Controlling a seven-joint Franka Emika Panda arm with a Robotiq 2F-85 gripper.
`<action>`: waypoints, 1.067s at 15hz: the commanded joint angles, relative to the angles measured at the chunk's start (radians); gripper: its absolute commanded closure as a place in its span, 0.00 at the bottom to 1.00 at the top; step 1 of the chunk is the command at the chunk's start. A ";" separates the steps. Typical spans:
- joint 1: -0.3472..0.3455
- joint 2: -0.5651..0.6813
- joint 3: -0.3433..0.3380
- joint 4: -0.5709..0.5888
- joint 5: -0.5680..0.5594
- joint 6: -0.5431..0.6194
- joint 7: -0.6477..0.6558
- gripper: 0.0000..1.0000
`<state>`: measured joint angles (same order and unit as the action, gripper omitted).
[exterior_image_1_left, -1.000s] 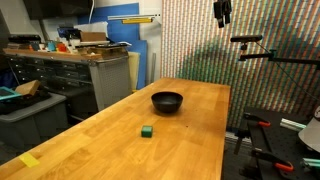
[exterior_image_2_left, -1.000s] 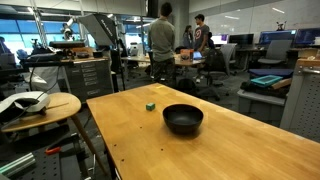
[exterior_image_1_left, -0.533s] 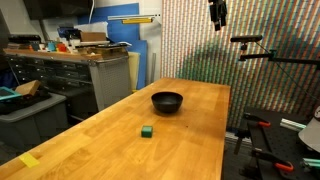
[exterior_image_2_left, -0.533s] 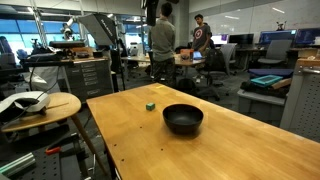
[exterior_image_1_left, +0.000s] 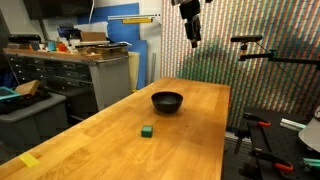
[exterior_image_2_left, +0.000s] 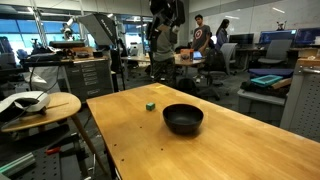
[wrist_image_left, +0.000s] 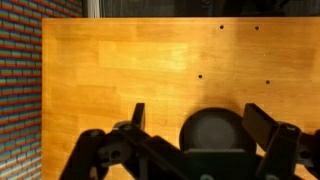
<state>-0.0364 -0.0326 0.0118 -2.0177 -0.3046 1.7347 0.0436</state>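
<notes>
A black bowl (exterior_image_1_left: 167, 101) stands on the wooden table (exterior_image_1_left: 110, 135), and it shows in both exterior views (exterior_image_2_left: 183, 118). A small green cube (exterior_image_1_left: 147, 131) lies on the table a little way from the bowl (exterior_image_2_left: 151, 104). My gripper (exterior_image_1_left: 193, 30) hangs high in the air above the table's far end, well above the bowl (exterior_image_2_left: 165, 12). In the wrist view the gripper (wrist_image_left: 200, 118) stands open and empty, its two fingers wide apart. The bowl (wrist_image_left: 212, 135) lies far below between them, partly hidden by the gripper body.
A cabinet with clutter (exterior_image_1_left: 70, 65) stands beside the table. A round side table with a bulky white object (exterior_image_2_left: 35, 105) is close by. People (exterior_image_2_left: 160, 45) stand among desks in the background. A camera stand (exterior_image_1_left: 255, 50) rises near the table's far edge.
The arm has swung in over the table and come lower, from the upper edge of the views toward the space above the bowl. The jaws stayed open.
</notes>
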 joint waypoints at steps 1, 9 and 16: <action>0.038 0.150 0.017 0.118 -0.028 0.013 -0.025 0.00; 0.098 0.393 0.028 0.285 -0.005 0.116 -0.051 0.00; 0.128 0.529 0.063 0.375 0.155 0.189 -0.023 0.00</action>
<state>0.0835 0.4346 0.0580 -1.7168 -0.2225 1.9157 0.0124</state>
